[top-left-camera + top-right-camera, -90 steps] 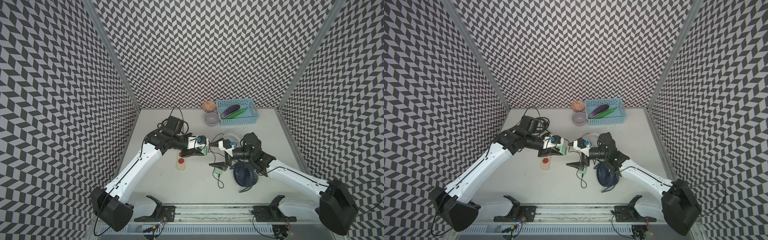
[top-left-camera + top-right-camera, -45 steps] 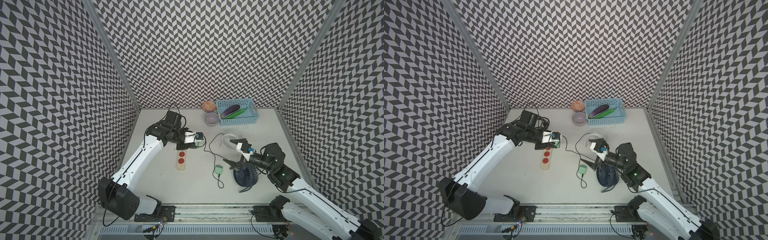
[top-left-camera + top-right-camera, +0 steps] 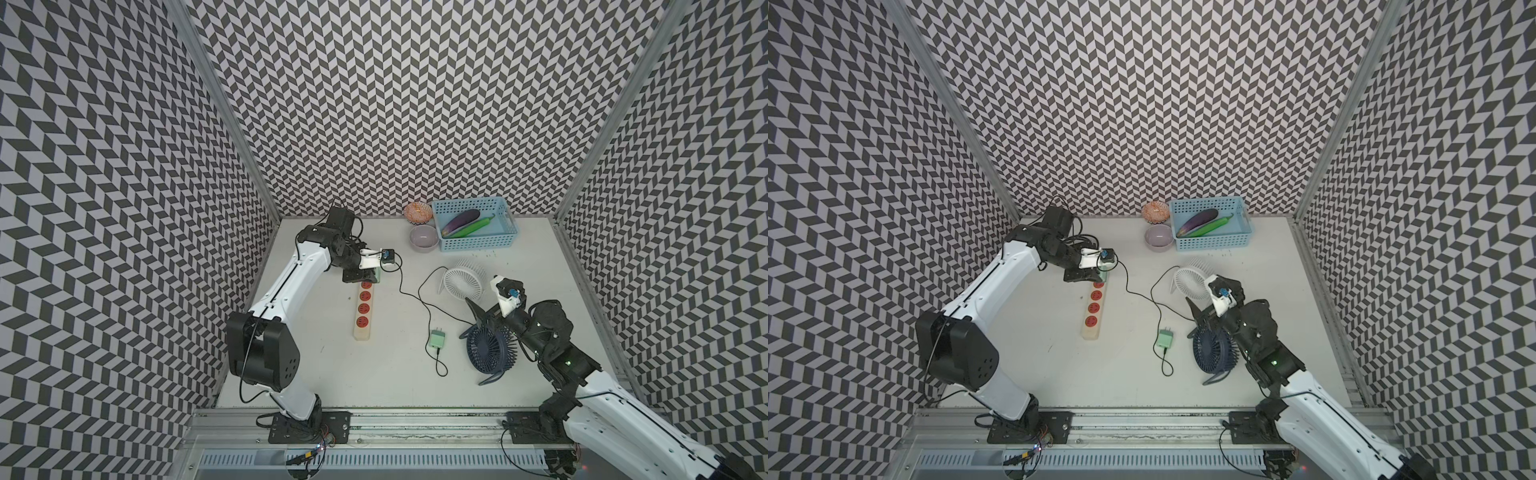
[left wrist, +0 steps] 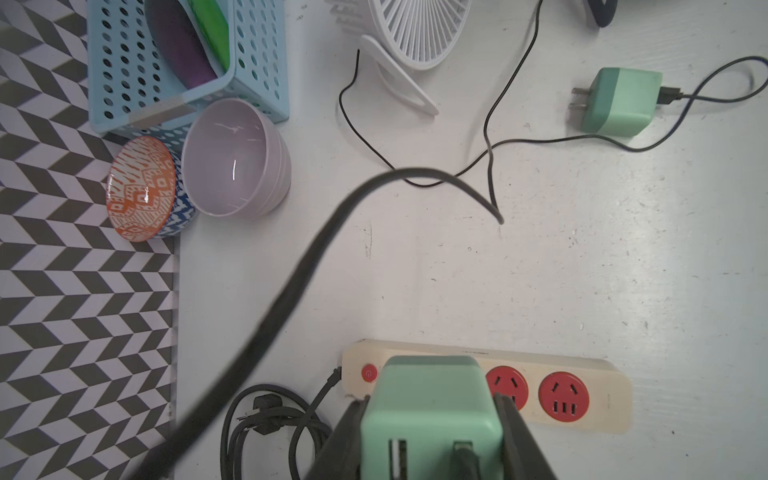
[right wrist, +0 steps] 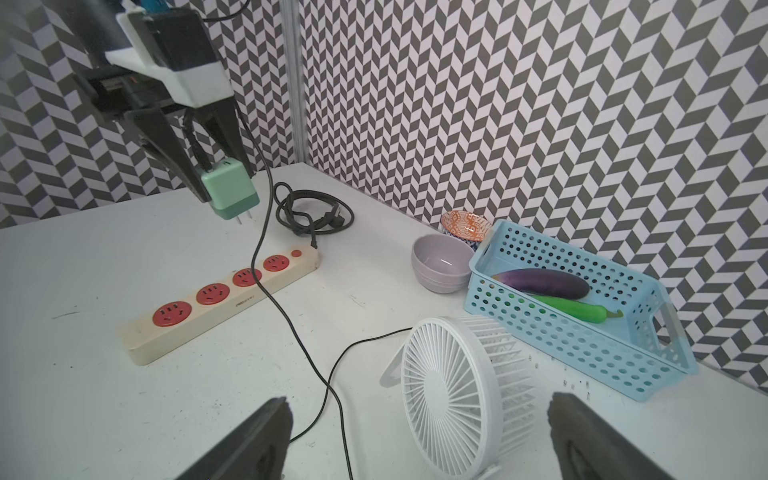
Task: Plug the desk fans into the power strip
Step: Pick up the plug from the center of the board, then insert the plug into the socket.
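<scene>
The cream power strip [image 3: 363,316] [image 3: 1092,328] lies left of centre, with its red sockets in a row. My left gripper [image 3: 368,277] [image 4: 430,401] is shut on a mint-green plug [image 4: 432,411] [image 5: 228,191]. The plug hangs prongs down well above the socket nearest the switch, clear of it. Its thin black cable [image 3: 409,296] trails toward two desk fans, a white fan [image 3: 463,282] [image 5: 449,399] and a dark blue fan [image 3: 490,349]; I cannot tell which it feeds. My right gripper [image 3: 465,318] [image 5: 417,401] hangs open between the fans, holding nothing.
A second mint-green plug [image 3: 437,338] lies on the table between strip and blue fan. The strip's coiled black cord [image 5: 311,214] sits in the back left corner. A blue basket [image 3: 478,243] with vegetables, a lilac bowl [image 3: 423,237] and a patterned bowl [image 3: 417,212] stand at the back.
The two grippers were close together at the table's middle. The left has carried the plug back left over the strip's far end. The right arm has pulled back to the right, still open.
</scene>
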